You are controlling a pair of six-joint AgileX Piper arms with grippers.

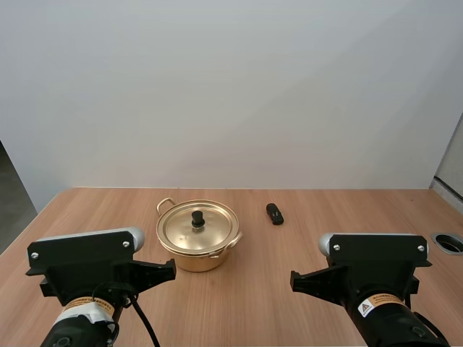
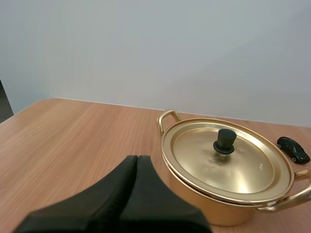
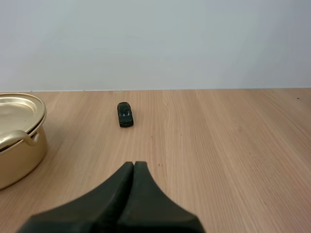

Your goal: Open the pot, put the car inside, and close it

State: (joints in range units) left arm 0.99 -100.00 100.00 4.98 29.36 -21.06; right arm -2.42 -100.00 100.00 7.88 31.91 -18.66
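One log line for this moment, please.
pot: lid on | car: outside pot, to its right, apart | left pincer: shut, empty, short of pot | right pincer: shut, empty, short of car

L gripper [image 2: 137, 158] & R gripper [image 3: 133, 164] both closed, nothing held; L arm [image 1: 87, 264], R arm [image 1: 376, 260] side by side, pointing fwd.

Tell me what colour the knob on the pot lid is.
Black. The knob stands at the centre of the gold lid, clearest in the left wrist view.

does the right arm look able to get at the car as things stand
Probably yes: the car lies on bare table straight ahead of the right arm's shut jaws, nothing between them; the pot sits off to one side.
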